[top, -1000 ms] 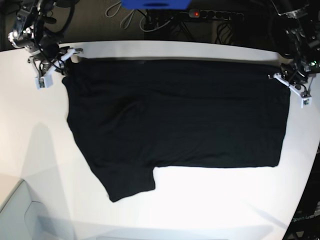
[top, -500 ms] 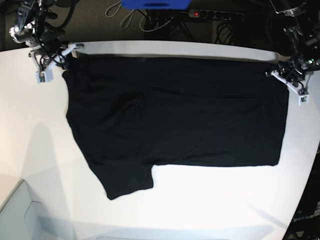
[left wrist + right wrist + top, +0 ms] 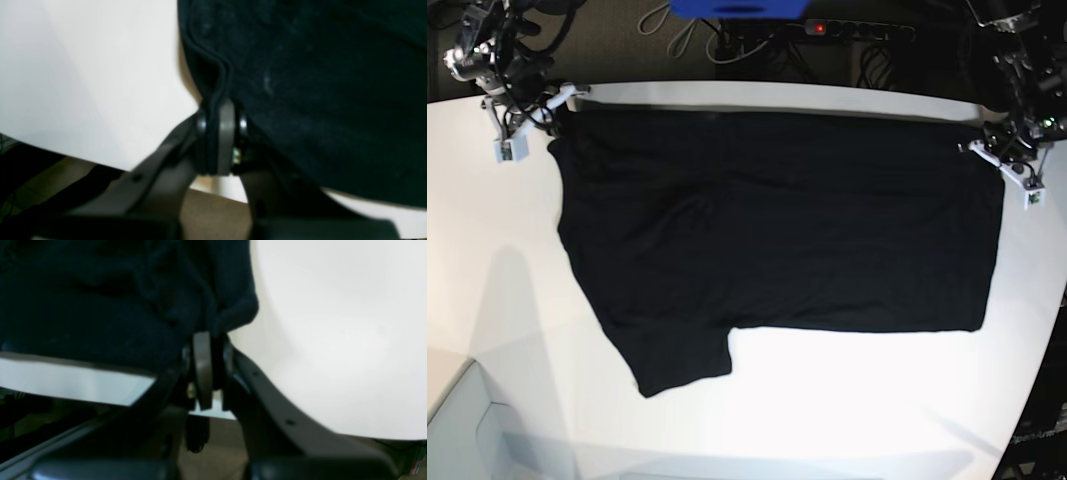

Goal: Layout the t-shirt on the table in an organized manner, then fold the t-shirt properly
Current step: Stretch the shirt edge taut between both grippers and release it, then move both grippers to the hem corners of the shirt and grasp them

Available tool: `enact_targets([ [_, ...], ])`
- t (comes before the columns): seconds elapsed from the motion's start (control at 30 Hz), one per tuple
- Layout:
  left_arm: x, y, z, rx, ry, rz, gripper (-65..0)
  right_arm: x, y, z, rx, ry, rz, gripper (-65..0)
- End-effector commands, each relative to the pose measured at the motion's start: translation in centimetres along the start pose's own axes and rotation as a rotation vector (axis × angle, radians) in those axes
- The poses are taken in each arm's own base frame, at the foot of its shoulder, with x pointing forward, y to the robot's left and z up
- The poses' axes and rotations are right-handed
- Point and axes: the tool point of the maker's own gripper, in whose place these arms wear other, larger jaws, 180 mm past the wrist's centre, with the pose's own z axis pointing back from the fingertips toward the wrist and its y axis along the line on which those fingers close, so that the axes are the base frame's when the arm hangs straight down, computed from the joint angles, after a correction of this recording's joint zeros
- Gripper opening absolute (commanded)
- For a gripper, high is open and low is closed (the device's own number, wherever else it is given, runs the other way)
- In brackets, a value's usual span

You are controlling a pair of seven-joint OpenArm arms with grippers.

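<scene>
Left wrist view: showing the left gripper [image 3: 218, 133] pressed together on a bunched hem of the black t-shirt [image 3: 317, 100], the cloth rising out of the pinch and spreading away to the right. Showing the white table [image 3: 83, 83] bare to the left, with its edge and the darker floor close below the jaws. Sitting very near the table's rim.

Right wrist view: showing the right gripper [image 3: 208, 366] likewise pinching a gathered corner of the t-shirt [image 3: 100, 306], dark fabric filling the upper left. Showing the table [image 3: 333, 340] bare on the right and its edge just under the jaws.

Base view: looking down on the t-shirt [image 3: 777, 230] lying almost flat across the table [image 3: 847, 400], one sleeve pointing toward the near-left. Holding one far corner each, right gripper [image 3: 532, 110] at the image's left, left gripper [image 3: 1007, 160] at the image's right. Compared with a second ago, sitting a little farther back toward the table's far edge, the shirt's far hem drawn straighter and the whole garment shifted slightly that way.

Judging from this: stretching and squaring the shirt, layout nearly finished, folding not yet begun. Risking the far hem sliding past the table's rim.
</scene>
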Motion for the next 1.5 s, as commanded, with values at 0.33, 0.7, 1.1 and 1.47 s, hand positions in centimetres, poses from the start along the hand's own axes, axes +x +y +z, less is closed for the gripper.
enact_targets([
  [0.33, 1.3, 0.7, 0.6, 0.016, -0.038, -0.004, -34.3, 0.2, -0.3, 0.3, -0.043, -0.001, 0.031, -34.9],
  [0.7, 1.8, 1.0, 0.9, 0.023, -0.053, 0.0, -33.0, 1.3, -1.1, 1.7, -0.097, -0.046, 0.027, -28.9],
  [1.1, 3.7, 4.0, 2.2, 0.078, -0.121, 0.08, -31.9, 4.1, -2.4, 3.0, -0.16, -0.135, 0.02, -24.5],
  [1.47, 10.2, 3.6, 4.6, 0.077, -0.299, 0.096, -12.2, 10.4, -2.8, 2.7, -0.162, -0.267, 0.071, -24.4],
])
